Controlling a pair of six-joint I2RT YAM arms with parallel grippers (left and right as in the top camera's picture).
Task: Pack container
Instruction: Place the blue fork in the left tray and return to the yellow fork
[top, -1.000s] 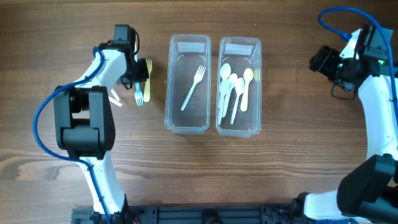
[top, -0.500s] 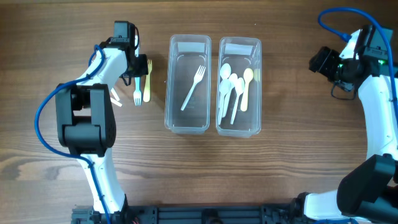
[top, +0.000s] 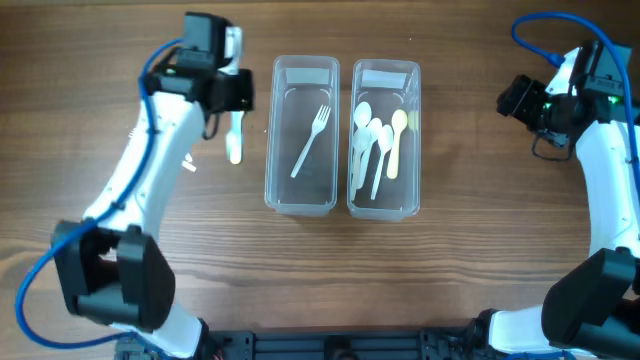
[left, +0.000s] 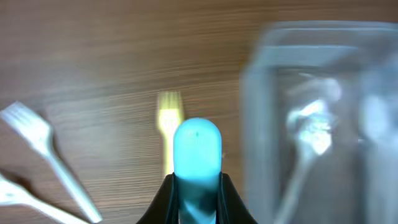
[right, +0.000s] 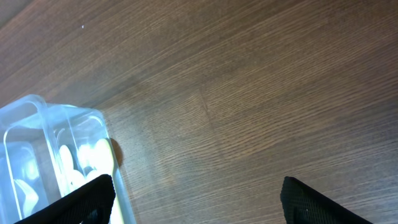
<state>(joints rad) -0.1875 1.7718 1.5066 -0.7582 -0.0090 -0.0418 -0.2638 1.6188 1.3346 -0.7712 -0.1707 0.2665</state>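
Left wrist view: left fingers (left: 163, 208) pinch the blue fork (left: 197, 152) over the counter (left: 93, 62), just left of the fork container (left: 323, 112); transfer step, next likely a carry frame-right over its rim and release; right fingers (right: 87, 202) spread wide.

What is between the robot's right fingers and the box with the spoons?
Only bare wooden table lies between the right gripper and the spoon box; the overhead view shows it.
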